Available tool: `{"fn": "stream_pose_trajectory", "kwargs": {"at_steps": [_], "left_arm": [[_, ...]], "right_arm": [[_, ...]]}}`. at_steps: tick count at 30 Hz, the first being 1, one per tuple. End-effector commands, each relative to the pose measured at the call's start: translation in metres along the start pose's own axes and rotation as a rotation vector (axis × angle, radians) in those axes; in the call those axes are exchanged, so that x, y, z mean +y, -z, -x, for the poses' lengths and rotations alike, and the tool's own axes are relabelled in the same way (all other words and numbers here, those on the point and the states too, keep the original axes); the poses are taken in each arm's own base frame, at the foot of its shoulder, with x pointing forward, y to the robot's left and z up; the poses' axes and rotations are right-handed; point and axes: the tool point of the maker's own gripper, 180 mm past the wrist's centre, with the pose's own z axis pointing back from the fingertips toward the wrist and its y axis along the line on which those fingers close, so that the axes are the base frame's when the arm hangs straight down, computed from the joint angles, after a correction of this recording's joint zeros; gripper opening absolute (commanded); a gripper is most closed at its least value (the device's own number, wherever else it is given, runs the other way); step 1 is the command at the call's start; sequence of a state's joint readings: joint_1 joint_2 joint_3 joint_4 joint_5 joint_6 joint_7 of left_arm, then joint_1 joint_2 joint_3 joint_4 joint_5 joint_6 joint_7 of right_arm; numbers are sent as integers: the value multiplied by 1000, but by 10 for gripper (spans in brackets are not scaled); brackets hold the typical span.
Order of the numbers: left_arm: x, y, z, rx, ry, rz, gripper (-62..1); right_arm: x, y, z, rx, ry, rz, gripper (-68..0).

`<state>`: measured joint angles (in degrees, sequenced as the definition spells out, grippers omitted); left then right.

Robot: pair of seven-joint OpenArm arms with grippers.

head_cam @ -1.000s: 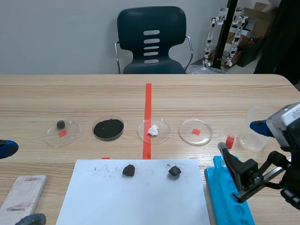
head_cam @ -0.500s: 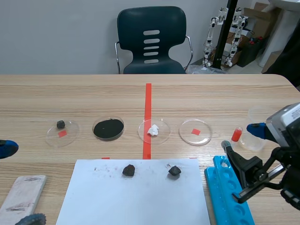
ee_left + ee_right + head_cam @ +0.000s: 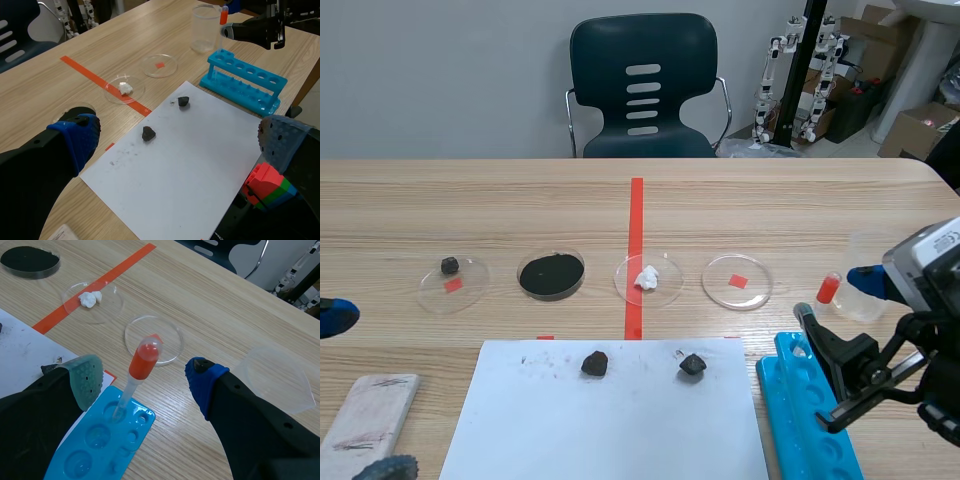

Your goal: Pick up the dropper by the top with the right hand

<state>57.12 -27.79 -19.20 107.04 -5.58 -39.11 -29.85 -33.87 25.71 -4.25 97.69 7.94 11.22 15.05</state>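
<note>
The dropper [image 3: 137,371], a clear tube with a red bulb on top, stands tilted in a hole of the blue rack [image 3: 95,450]. My right gripper [image 3: 145,375] is open, with one pad on each side of the bulb and a gap to both. In the scene view the red bulb of the dropper [image 3: 829,289] shows between the fingers of the right gripper [image 3: 833,296], above the rack [image 3: 810,440]. My left gripper [image 3: 177,140] is open and holds nothing, raised over the table's near left.
A clear beaker [image 3: 868,278] stands just beyond the right gripper. Several petri dishes [image 3: 737,281] lie in a row along the table's middle. White paper [image 3: 610,415] carries two dark stones [image 3: 595,363]. A wooden block [image 3: 365,410] lies near left.
The dropper's red bulb has shifted up and to the right, and the right gripper has stayed in place. The left arm has kept still.
</note>
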Motion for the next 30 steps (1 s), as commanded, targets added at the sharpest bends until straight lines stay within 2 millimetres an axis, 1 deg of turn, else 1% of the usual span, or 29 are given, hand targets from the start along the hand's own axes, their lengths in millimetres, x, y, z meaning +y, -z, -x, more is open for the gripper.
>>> {"fn": "stream_pose_trajectory", "kwargs": {"at_steps": [1, 20, 25, 29, 30], "left_arm": [[0, 2, -8, -34, -1, -3, 14], [0, 2, -8, -34, -1, -3, 14], [0, 2, -8, -34, -1, -3, 14], [0, 2, -8, -34, -1, -3, 14], [0, 2, -8, -34, -1, -3, 14]], "right_arm": [[-4, 2, -6, -24, -10, 7, -318], [-10, 8, -10, -24, -21, 17, -318], [-10, 8, -10, -24, -21, 17, -371], [-10, 8, -10, -24, -21, 17, -373], [-10, 8, -10, -24, -21, 17, -384]]}}
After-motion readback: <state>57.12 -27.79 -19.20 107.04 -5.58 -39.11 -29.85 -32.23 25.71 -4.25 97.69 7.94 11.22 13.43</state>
